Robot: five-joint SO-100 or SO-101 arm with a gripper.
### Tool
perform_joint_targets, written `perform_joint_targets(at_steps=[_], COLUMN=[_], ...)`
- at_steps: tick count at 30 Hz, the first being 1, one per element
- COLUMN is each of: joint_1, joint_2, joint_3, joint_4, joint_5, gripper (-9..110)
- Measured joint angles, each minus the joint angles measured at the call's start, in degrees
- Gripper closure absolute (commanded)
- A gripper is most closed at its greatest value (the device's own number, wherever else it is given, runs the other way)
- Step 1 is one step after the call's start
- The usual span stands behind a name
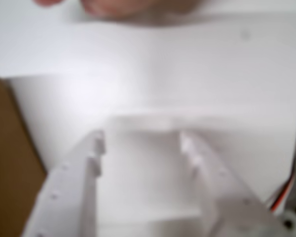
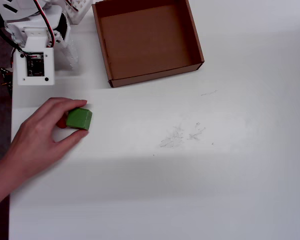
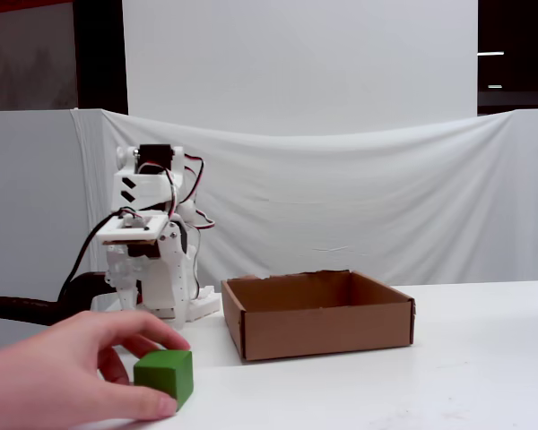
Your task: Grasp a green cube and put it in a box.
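In the wrist view, at the bottom of the frame, the two white fingers (image 1: pixel 96 148) stand apart with nothing between them, only bare white surface (image 1: pixel 187 74) below and ahead. The gripper (image 1: pixel 140 140) points toward the top edge, where a blurred pink shape, likely part of a hand (image 1: pixel 133 7), shows. A brown strip at the left edge is probably the box (image 1: pixel 7 148). The cube is not in this view, so it lies outside the span of the fingers.

In the overhead view, the arm (image 2: pixel 40 40) sits folded in the top left corner. The cube (image 2: pixel 80 119) rests on the surface (image 2: pixel 190 175) at the left, below the arm's base and well apart from it, with a person's hand (image 2: pixel 37 140) closed around its left side, fingertips touching it. The box (image 2: pixel 107 50) stands just right of the arm, above and to the right of the cube, empty. The cube has no long axis; its faces sit slightly turned against the box walls.

In the fixed view, the cube (image 3: pixel 166 376) sits near the camera at lower left, held by the hand (image 3: pixel 63 376), with the box (image 3: pixel 318 327) farther back and to the right, and the arm (image 3: pixel 152 242) behind, upright and folded. As I judge it, the arm must reach out and down toward the cube once the hand clears.
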State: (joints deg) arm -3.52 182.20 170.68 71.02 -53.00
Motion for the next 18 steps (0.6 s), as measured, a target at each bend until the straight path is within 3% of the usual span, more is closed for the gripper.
perform_joint_targets(at_steps=[18], joint_1=[0.0], joint_2=[0.0], joint_3=[0.0], joint_4=[-0.26], joint_5=[1.49], gripper=[80])
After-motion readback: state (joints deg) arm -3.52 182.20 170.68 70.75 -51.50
